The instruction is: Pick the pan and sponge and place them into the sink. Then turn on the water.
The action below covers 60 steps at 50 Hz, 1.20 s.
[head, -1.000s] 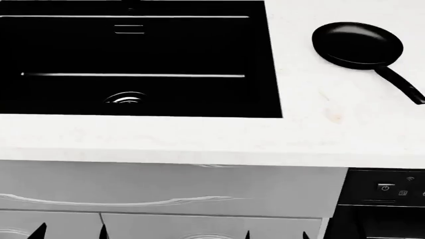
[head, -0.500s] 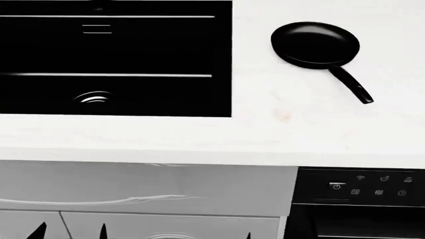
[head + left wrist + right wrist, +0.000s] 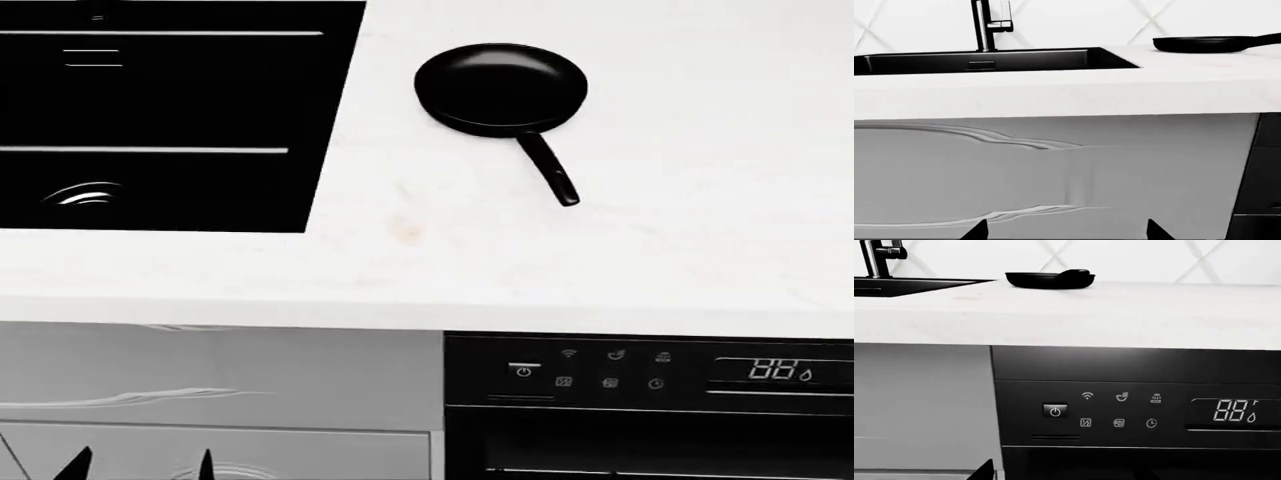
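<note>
The black pan [image 3: 501, 88] lies on the white countertop right of the sink [image 3: 160, 100], its handle pointing toward the counter's front edge. It also shows as pan [image 3: 1201, 44] and pan [image 3: 1047, 279]. The sink [image 3: 987, 60] has a black faucet [image 3: 984, 25] with no water running. The sponge is out of view. My left gripper [image 3: 138, 468] hangs below the counter in front of the cabinet, open and empty, also seen as left gripper [image 3: 1067, 232]. My right gripper [image 3: 1067, 474] faces the dishwasher. Both of its fingertips [image 3: 986, 471] show, at the bottom edge of its wrist view.
A black dishwasher with a lit control panel [image 3: 641, 375] sits under the counter, close in front of the right gripper [image 3: 1121, 410]. A grey cabinet front [image 3: 1054, 170] faces the left gripper. The counter's front edge [image 3: 534, 310] overhangs both. A tiled wall stands behind.
The head view has shifted right: sink and pan slid left in it, and the dishwasher panel came fully into view. The right fingertips no longer stand out in the head view.
</note>
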{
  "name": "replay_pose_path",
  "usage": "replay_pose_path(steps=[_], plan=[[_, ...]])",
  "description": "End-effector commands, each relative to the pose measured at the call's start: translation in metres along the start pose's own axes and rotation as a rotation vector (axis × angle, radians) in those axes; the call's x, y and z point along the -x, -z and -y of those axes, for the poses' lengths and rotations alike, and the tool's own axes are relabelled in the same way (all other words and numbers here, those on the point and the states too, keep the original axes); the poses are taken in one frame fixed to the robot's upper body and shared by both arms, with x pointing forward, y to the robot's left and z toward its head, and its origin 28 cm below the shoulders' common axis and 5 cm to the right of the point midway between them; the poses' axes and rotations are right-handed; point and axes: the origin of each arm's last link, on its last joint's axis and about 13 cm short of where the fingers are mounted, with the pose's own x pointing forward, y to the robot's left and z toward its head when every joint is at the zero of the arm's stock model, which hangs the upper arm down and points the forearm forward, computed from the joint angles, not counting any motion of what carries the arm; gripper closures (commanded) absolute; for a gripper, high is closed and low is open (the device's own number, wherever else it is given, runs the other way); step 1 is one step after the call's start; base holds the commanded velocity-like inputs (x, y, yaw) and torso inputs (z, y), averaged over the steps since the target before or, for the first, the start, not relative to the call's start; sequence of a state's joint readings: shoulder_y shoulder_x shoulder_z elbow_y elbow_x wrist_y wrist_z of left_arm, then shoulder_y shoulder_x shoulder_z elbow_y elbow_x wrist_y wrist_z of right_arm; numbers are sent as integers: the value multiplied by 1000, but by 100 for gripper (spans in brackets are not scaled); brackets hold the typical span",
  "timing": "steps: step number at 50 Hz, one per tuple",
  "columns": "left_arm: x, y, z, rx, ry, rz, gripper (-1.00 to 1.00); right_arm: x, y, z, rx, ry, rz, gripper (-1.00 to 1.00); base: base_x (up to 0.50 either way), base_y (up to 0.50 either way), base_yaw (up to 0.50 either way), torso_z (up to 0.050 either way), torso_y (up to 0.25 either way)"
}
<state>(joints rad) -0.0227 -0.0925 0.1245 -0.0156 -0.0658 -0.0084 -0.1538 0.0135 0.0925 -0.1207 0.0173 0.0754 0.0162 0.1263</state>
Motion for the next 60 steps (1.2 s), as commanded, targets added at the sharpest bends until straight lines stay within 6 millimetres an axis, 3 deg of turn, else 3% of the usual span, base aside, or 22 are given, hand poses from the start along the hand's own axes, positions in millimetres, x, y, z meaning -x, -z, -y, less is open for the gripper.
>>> replay_pose_path(steps=[1, 26, 60], plan=[[1, 0, -1, 1, -5, 4, -100, 0, 0, -1, 6, -11, 5, -100, 0, -359, 0, 0, 0], [2, -2, -1, 6, 3, 23, -100, 0, 1, -1, 15, -5, -9, -100, 0, -9, 0, 0, 0], [5, -2, -4, -40, 20, 30, -100, -1, 1, -1, 16, -2, -12, -100, 0, 0, 0, 50, 0]])
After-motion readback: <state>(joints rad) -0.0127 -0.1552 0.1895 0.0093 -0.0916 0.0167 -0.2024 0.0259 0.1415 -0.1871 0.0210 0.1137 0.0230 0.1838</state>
